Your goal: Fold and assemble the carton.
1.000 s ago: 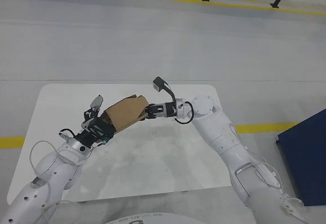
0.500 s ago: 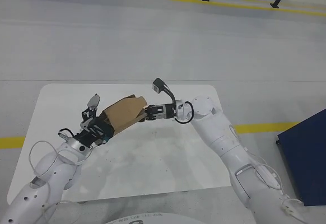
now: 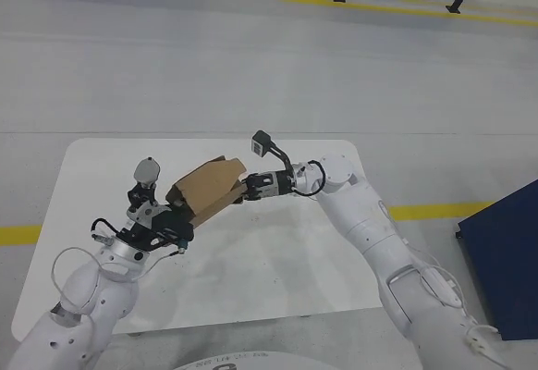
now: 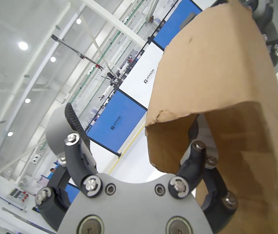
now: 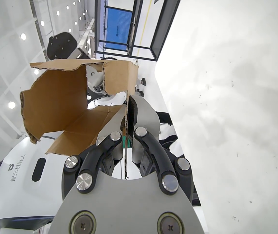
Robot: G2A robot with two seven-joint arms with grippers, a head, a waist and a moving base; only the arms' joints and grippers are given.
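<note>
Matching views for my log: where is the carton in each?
Top view: carton over the table, between both arms.
Left wrist view: carton over one finger of the left gripper.
Right wrist view: carton's open end, just beyond the right gripper.
Shared landmark: right gripper clamped on the carton's wall.

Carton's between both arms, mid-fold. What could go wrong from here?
1. The right gripper alone clamps the carton, by one thin wall. It may slip, or the wall may bend.
2. The left gripper is open, with one finger tucked behind a carton wall. Closing may crush that wall, whose edge looks frayed.
</note>
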